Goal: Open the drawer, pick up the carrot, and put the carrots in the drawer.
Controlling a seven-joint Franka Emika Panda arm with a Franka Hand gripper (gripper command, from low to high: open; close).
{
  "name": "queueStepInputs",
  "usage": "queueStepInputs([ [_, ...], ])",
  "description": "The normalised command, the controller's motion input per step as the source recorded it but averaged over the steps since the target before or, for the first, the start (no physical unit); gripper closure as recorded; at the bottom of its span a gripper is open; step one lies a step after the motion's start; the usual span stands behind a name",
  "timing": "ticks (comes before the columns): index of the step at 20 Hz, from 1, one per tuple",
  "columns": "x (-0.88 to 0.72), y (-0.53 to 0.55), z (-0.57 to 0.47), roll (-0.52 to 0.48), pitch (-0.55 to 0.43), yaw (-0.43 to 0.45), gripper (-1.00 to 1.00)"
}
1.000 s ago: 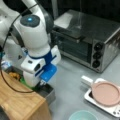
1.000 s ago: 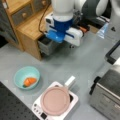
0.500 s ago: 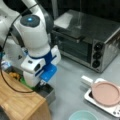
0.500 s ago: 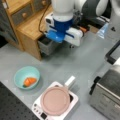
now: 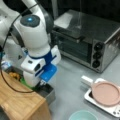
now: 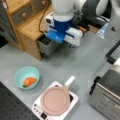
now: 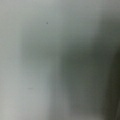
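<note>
The grey drawer [image 5: 49, 93] [image 6: 46, 47] stands pulled out from the wooden-topped cabinet [image 5: 20, 105] [image 6: 30, 27]. My gripper [image 5: 40, 83] [image 6: 60, 37], with its blue and white hand, hangs low over the drawer's open end in both front views. Its fingertips are hidden behind the hand. An orange carrot [image 6: 29, 81] lies in a teal bowl [image 6: 22, 74] on the table, well away from the gripper at a front view's lower left. The wrist view is filled by a blurred grey surface.
Yellow-orange [image 5: 14, 75] and green [image 5: 24, 80] vegetables lie in the drawer behind the hand. A toaster oven [image 5: 85, 42] [image 6: 107, 92] and a white induction cooktop with a pink pan [image 5: 106, 93] [image 6: 55, 100] stand nearby. The teal bowl's rim [image 5: 82, 115] shows at a front view's bottom.
</note>
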Motion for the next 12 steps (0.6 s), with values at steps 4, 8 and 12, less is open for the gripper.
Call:
queueStepInputs([
  [4,0.05,0.11,-0.06,0.089,-0.061,-0.061,-1.0],
  [8,0.05,0.11,-0.06,0.089,-0.061,-0.061,-1.0],
  [12,0.05,0.11,-0.06,0.089,-0.061,-0.061,-1.0],
])
